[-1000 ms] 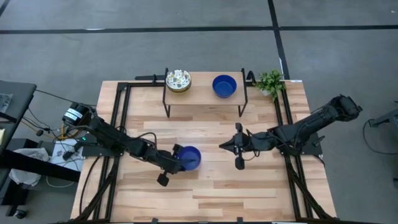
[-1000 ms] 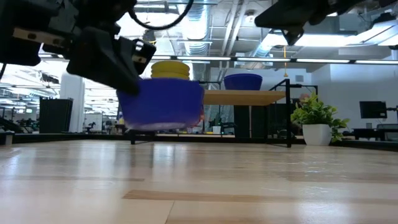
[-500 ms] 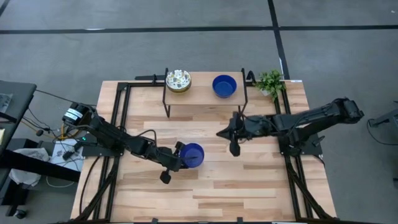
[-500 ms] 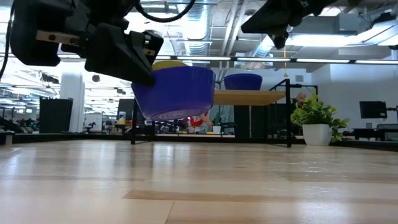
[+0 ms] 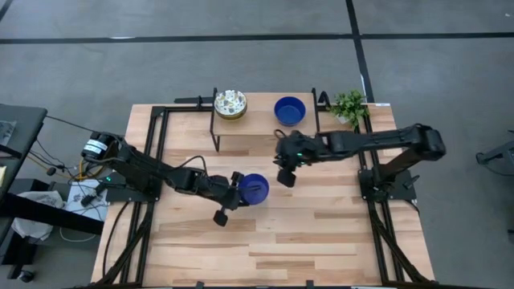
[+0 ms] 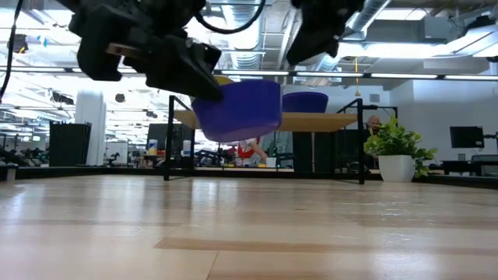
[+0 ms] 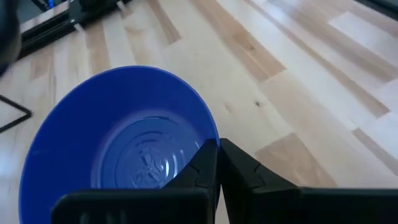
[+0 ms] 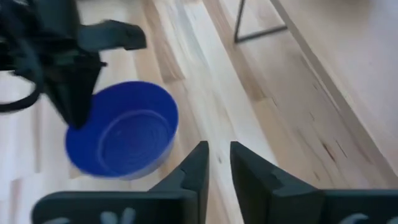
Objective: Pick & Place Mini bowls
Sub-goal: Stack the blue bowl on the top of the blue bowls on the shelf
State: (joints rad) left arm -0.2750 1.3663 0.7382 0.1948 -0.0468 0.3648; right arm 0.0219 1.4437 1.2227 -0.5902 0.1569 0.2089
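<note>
A glossy blue mini bowl [image 5: 254,189] [image 6: 237,109] [image 7: 118,146] is lifted clear above the table's middle, in my left gripper [image 5: 235,191], which is shut on it. My right gripper [image 5: 283,173] [image 8: 219,163] hovers just right of and beyond that bowl, its fingers open by a narrow gap, touching nothing; its wrist view shows the bowl [image 8: 122,130] below it. A second blue bowl [image 5: 290,110] [image 6: 305,102] and a stack of patterned bowls [image 5: 230,103] rest on their bases on a small wooden shelf [image 5: 261,120]. My left gripper pinches the blue bowl's rim [image 7: 213,144] on the side nearest the arm, one finger [image 7: 198,174] inside the bowl and one outside. The fingers slant down from the table's left. The bowl hangs clear of the table, slightly tilted, mouth up.
The shelf stands on black legs [image 6: 166,148] at the table's far edge. A potted plant [image 5: 349,106] [image 6: 397,152] sits at the far right corner. Black frame rails [image 5: 157,152] run along both sides. Bare wood [image 5: 321,241] lies toward the near edge.
My left gripper has carried the blue bowl upward and toward the far right, nearer the shelf; the bowl stays held. My right gripper has swung toward the table's left and far edge, coming close to the held bowl.
</note>
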